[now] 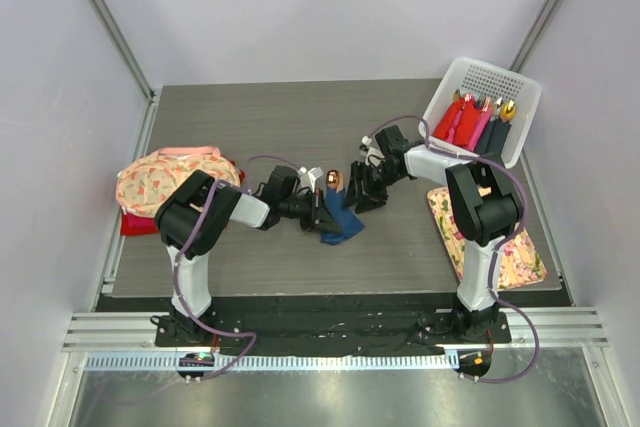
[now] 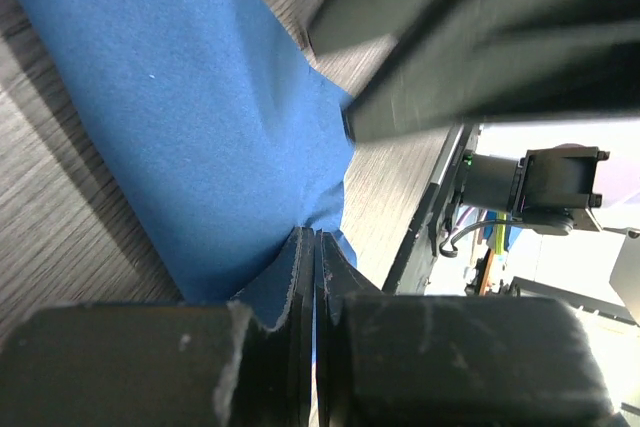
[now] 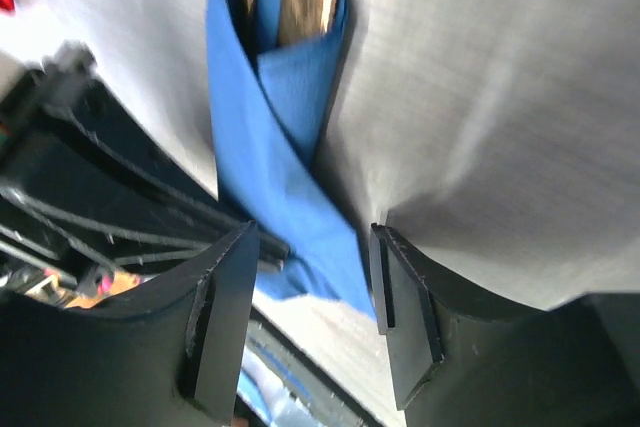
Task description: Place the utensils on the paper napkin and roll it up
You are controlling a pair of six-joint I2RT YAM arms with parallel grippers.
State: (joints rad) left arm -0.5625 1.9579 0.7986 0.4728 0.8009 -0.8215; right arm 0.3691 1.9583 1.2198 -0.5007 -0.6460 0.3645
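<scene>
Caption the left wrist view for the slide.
Left pincer shut on an edge of the paper napkin, grey table beneath.

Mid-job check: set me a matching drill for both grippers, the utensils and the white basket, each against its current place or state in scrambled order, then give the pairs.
Things:
1. left gripper
2. right gripper
3. utensils
4. white basket

Places or states:
A. far right in the top view
B. open, one finger on either side of the paper napkin
C. shut on the paper napkin's edge
D. copper ends poking out of the paper napkin

Pairs: 1-C, 2-B, 3-D, 4-A
</scene>
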